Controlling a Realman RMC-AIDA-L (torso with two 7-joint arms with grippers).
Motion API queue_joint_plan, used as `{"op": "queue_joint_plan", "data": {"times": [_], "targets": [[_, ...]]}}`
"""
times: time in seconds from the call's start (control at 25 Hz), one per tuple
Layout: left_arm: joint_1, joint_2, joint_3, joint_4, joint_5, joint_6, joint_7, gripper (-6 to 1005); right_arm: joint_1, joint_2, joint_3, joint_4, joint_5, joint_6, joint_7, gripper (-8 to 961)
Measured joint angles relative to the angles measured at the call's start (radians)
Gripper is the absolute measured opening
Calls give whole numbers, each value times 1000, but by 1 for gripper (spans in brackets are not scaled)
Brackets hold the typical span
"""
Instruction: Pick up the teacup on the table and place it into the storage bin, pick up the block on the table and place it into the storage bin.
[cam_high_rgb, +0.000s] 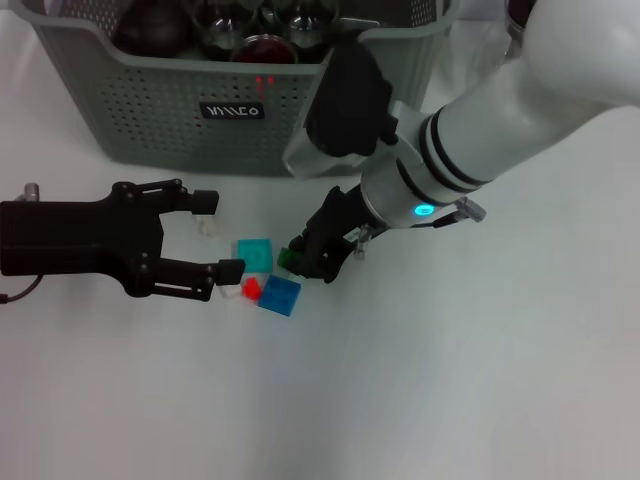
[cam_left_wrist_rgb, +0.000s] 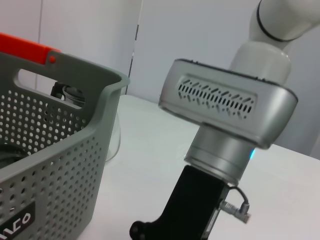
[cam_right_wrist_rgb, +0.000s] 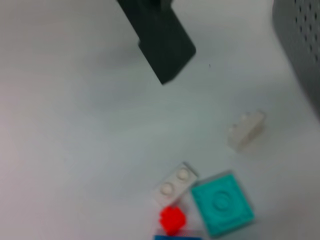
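Lowering my right gripper (cam_high_rgb: 300, 258) onto the green block (cam_high_rgb: 288, 258), jaws seemingly pinching it, I'd lift straight, clearing the left gripper's (cam_high_rgb: 215, 235) spread jaws.

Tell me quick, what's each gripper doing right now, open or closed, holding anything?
Left gripper: open, empty, beside the loose blocks.
Right gripper: down at the green block; nearly closed, pinching it.
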Motion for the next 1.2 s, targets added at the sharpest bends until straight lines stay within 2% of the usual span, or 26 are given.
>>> {"op": "queue_joint_plan", "data": {"times": [0.08,0.16,0.36,0.52,0.64,0.76,0.84,0.96,1.04,1.2], "targets": [[2,0,-7,0,9,1,0,947,-18,-12,38,-48,-19,-42,5,196],[2,0,-9,1,16,3,0,947,-36,-21,119,-106,-68,-105,17,197],[1,0,-9,6,24,10,-5,946,-64,-26,413,-302,-232,-377,68,197],[5,0,-9,8,26,12,-6,946,-31,-30,647,-455,-253,-574,147,197],[6,0,-9,8,28,12,-7,946,28,-32,823,-532,-245,-641,211,197],[2,0,-9,8,28,13,-8,946,100,-42,955,-532,-246,-613,244,196],[-1,0,-8,7,28,14,-8,946,136,-54,980,-495,-264,-552,253,196],[-2,0,-5,6,28,14,-8,946,181,-65,958,-399,-326,-424,251,196],[-4,0,-5,6,28,14,-9,946,216,-64,922,-301,-398,-331,247,203],[-9,1,-6,4,28,10,-17,945,275,-38,853,-125,-524,-138,237,229]]}}
